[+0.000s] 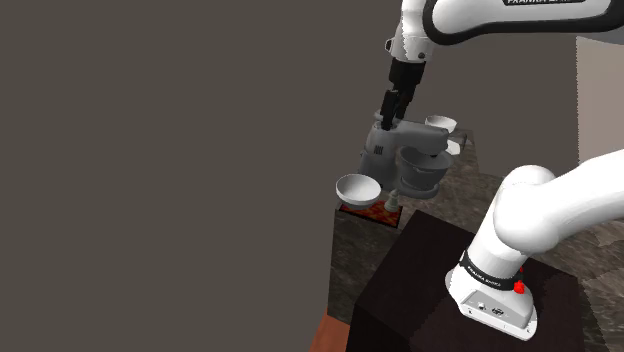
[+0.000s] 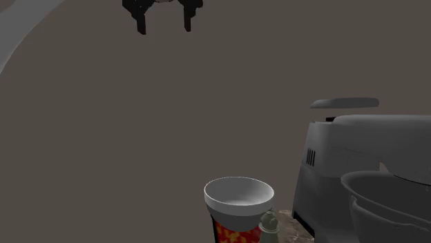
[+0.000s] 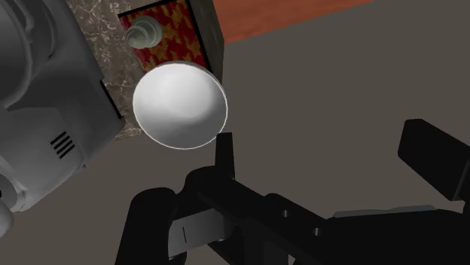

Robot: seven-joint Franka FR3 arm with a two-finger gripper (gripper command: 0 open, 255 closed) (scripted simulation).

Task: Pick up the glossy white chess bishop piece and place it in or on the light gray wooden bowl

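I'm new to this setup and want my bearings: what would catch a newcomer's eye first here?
The white bowl stands out first, with the small pale chess bishop right beside it on a red-and-orange patterned surface. A big grey stand mixer looms next to them, at the second exterior view's right. The black gripper hangs open high above, holding nothing.

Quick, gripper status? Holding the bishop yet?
Gripper: open, holding nothing. The bishop stands beside the bowl.
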